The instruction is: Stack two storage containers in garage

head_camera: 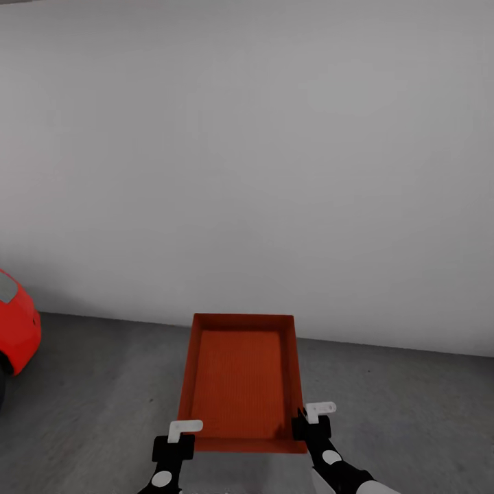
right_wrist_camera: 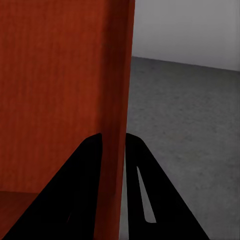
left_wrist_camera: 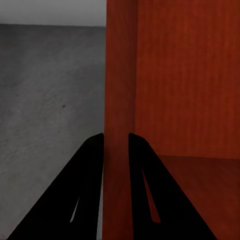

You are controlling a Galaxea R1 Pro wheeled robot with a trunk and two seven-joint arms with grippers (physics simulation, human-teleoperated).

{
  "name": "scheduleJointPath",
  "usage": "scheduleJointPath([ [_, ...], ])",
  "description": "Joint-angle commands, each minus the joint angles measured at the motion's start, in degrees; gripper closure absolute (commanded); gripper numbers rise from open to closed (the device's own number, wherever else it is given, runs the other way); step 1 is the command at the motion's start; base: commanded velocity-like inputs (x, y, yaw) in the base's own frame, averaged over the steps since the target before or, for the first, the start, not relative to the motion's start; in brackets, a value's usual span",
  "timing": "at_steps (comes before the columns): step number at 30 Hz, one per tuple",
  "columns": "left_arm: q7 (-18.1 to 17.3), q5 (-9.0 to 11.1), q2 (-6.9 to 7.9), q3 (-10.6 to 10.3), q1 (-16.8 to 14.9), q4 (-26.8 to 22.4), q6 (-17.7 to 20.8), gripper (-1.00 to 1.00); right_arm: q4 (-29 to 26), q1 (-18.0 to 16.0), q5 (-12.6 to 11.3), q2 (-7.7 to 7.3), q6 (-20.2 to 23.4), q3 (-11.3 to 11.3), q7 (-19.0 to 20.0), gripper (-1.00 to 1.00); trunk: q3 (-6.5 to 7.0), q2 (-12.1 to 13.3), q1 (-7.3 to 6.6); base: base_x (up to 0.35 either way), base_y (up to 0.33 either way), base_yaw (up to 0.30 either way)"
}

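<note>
An orange-red storage container (head_camera: 241, 377) without a lid is held out in front of me over the dark grey garage floor (head_camera: 398, 412), and it holds nothing. My left gripper (head_camera: 181, 439) is shut on its left wall near the front corner; the left wrist view has the black fingers (left_wrist_camera: 87, 165) pinching the thin wall (left_wrist_camera: 117, 100). My right gripper (head_camera: 312, 420) is shut on the right wall near its front corner, and the right wrist view has its fingers (right_wrist_camera: 142, 165) clamped on the wall edge (right_wrist_camera: 122, 75).
A plain white-grey wall (head_camera: 247, 151) stands straight ahead, meeting the floor just beyond the container. The rounded end of a red car (head_camera: 15, 322) pokes in at the left edge. Bare concrete lies to both sides of the container.
</note>
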Motion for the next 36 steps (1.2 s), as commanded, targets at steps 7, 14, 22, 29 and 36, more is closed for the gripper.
scheduleJointPath([
  [7,1.9,5.54,0.05,1.58,-0.09,-0.68,-3.88,1.0,0.65,-0.03,-1.48,-0.02,-0.02,-2.74,-2.55,1.0,-0.72,-0.06,0.0,0.0,0.0,0.0],
  [14,2.18,5.55,-0.03,1.53,-0.09,-0.62,-3.91,1.0,0.65,-0.03,-1.45,-0.02,0.01,-2.74,-2.55,1.0,-1.35,-0.06,0.0,0.0,0.0,0.0],
  [22,2.0,5.57,0.04,1.61,-0.09,-0.68,-3.9,1.0,0.65,-0.03,-1.45,-0.02,-0.04,-2.74,-2.55,1.0,-2.08,-0.06,0.0,0.221,0.04,0.0],
  [29,1.97,5.53,0.05,1.49,-0.09,-0.81,-4.02,1.0,0.65,-0.03,-1.45,-0.02,-0.03,-2.74,-2.55,1.0,-2.72,-0.06,0.0,0.246,0.066,0.0],
  [36,1.95,5.56,0.05,1.44,-0.09,-0.86,-4.07,1.0,0.65,-0.03,-1.5,-0.02,0.02,-2.78,-2.59,1.0,-3.35,-0.06,0.0,0.024,0.006,0.0],
])
